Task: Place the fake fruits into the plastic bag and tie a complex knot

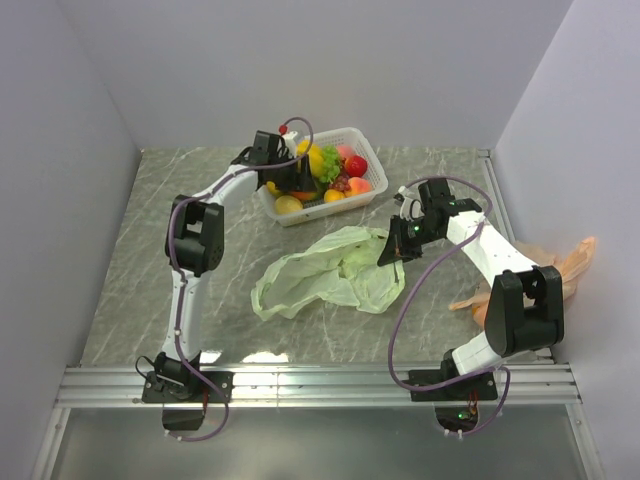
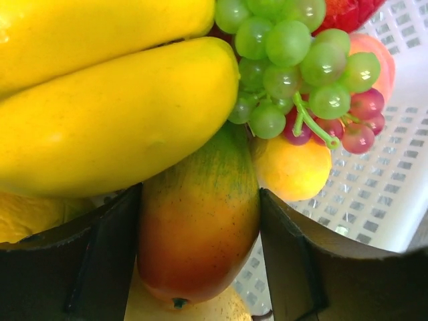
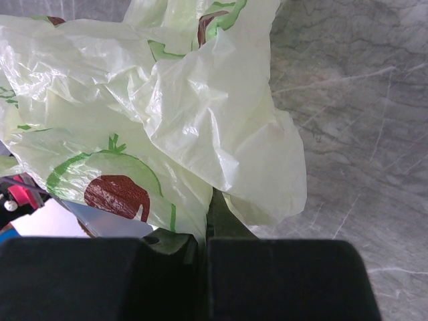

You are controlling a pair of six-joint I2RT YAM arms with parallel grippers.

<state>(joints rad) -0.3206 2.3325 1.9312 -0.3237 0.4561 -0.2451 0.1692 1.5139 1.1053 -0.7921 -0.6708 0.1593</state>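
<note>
The fake fruits lie in a white lattice basket [image 1: 378,170] at the back: a yellow banana bunch [image 2: 114,127], green and purple grapes [image 2: 294,60], a peach [image 2: 294,170] and an orange-green mango [image 2: 197,221]. My left gripper [image 1: 296,165] reaches into the basket, and its jaws press both sides of the mango in the left wrist view [image 2: 199,267]. The pale green plastic bag [image 1: 325,270] lies crumpled on the table's middle. My right gripper [image 1: 392,252] is shut on the bag's right edge [image 3: 167,114], with film pinched between the jaws [image 3: 206,227].
A peach-orange translucent bag [image 1: 565,262] lies at the right edge beside the right arm. Grey walls close in the marble table [image 3: 361,134] on the left, back and right. A metal rail [image 1: 320,385] runs along the near edge.
</note>
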